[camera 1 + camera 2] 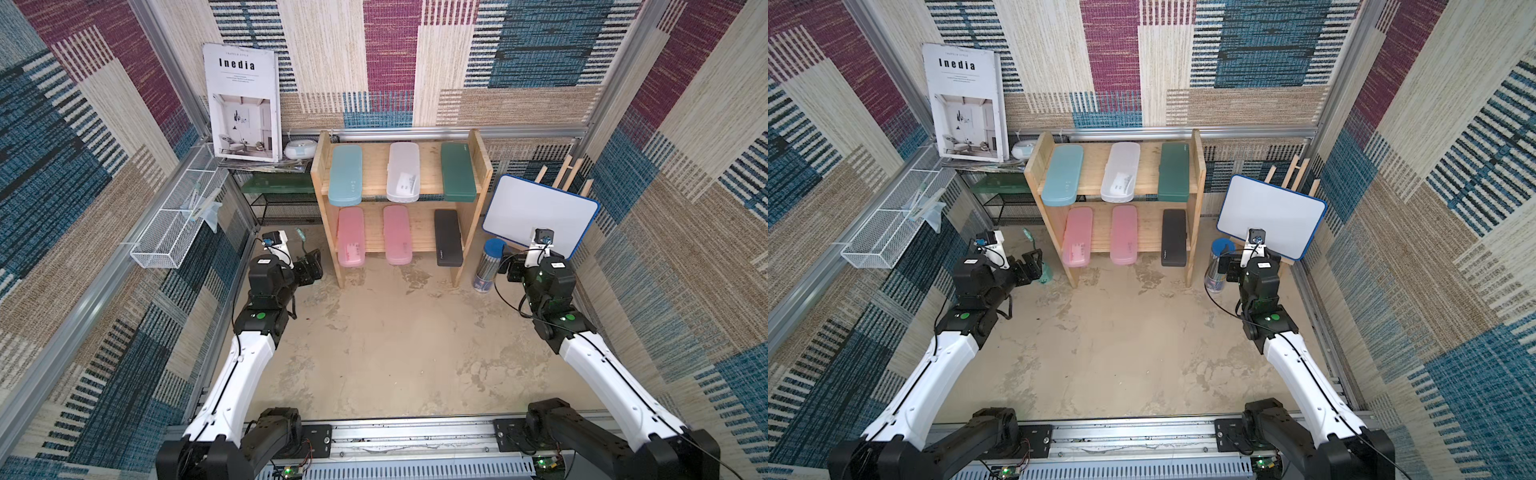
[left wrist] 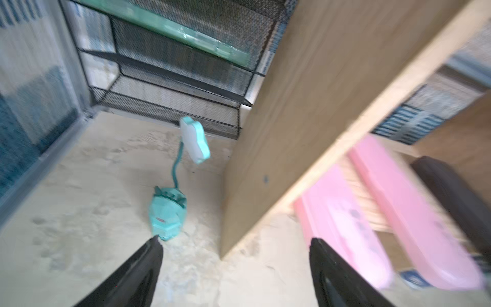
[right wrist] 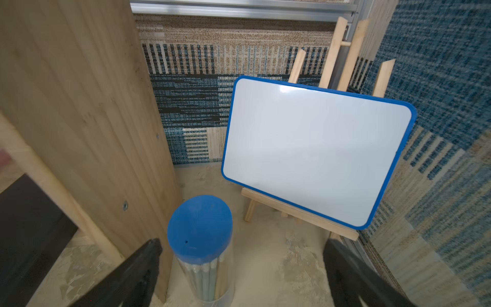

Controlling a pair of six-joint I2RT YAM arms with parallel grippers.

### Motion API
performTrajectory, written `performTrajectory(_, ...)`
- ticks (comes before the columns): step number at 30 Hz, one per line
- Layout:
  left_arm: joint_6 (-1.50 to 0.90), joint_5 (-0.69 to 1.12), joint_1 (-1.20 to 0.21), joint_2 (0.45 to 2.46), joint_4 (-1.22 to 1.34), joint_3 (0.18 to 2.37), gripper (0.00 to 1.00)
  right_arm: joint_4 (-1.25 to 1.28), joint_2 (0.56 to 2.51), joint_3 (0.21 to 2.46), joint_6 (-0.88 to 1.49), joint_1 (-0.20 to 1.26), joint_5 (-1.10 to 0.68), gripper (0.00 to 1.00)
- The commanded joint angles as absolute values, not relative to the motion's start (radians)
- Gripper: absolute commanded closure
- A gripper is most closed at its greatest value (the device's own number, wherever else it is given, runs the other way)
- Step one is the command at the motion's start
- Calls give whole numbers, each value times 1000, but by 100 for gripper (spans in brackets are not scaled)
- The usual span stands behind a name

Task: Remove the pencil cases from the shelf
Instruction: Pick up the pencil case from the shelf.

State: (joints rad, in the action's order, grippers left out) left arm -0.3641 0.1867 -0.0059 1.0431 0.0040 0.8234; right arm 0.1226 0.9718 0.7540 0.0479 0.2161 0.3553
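Both top views: six flat plastic pencil cases all lie on the light-wood two-tier shelf, upper centre.

Left wrist view: left gripper has its fingers spread and empty beside the shelf's side panel.

Right wrist view: right gripper is likewise spread and empty, near the blue-lidded clear tube.

Removal hasn't begun; the next move calls for reaching a case.

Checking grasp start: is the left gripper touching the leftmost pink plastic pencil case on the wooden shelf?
Apart. In a top view the left gripper sits outside the wooden shelf's side panel; the pink pencil case lies inside.
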Motion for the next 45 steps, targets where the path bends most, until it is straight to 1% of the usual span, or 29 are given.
performTrajectory(1,-685,452,-5,1030,-34,786,10,-69,928,786,71,246,436,1)
performTrajectory(3,-826,511,-5,1041,68,731,9,-81,931,818,65,259,433,1)
performTrajectory(5,-937,515,-5,1058,195,665,8,-88,956,858,53,276,431,1)
performTrajectory(8,-1020,535,-5,1105,324,643,7,-85,1009,904,40,300,418,1)
performTrajectory(11,-1070,571,-5,1168,390,682,6,-71,1043,922,36,328,419,1)
performTrajectory(12,-1084,611,-5,1183,409,695,6,-62,1052,924,37,332,414,1)
performTrajectory(15,-1097,625,-6,1223,420,732,6,-57,1080,931,43,346,405,1)
performTrajectory(18,-1073,664,-7,1283,378,781,7,-50,1098,933,57,356,395,1)
performTrajectory(22,-1068,719,-8,1363,346,830,10,-41,1100,933,69,363,390,1)
performTrajectory(25,-1075,723,-15,1388,347,839,12,-41,1100,934,69,365,388,1)
performTrajectory(31,-1064,718,-27,1388,313,853,30,-40,1106,937,74,371,370,1)
performTrajectory(33,-1051,717,-32,1382,294,856,45,-39,1111,937,75,374,367,1)
performTrajectory(34,-1051,718,-33,1379,286,855,51,-38,1112,937,75,376,365,1)
performTrajectory(37,-1048,724,-38,1370,261,849,62,-41,1117,940,75,381,359,1)
performTrajectory(39,-1041,727,-40,1362,239,844,76,-40,1116,939,75,385,359,1)
performTrajectory(40,-1034,726,-41,1355,223,841,81,-41,1115,939,74,388,360,0)
performTrajectory(43,-995,718,-44,1327,153,836,88,-46,1110,942,70,397,344,1)
performTrajectory(45,-939,705,-47,1295,79,829,89,-48,1099,947,77,413,328,1)
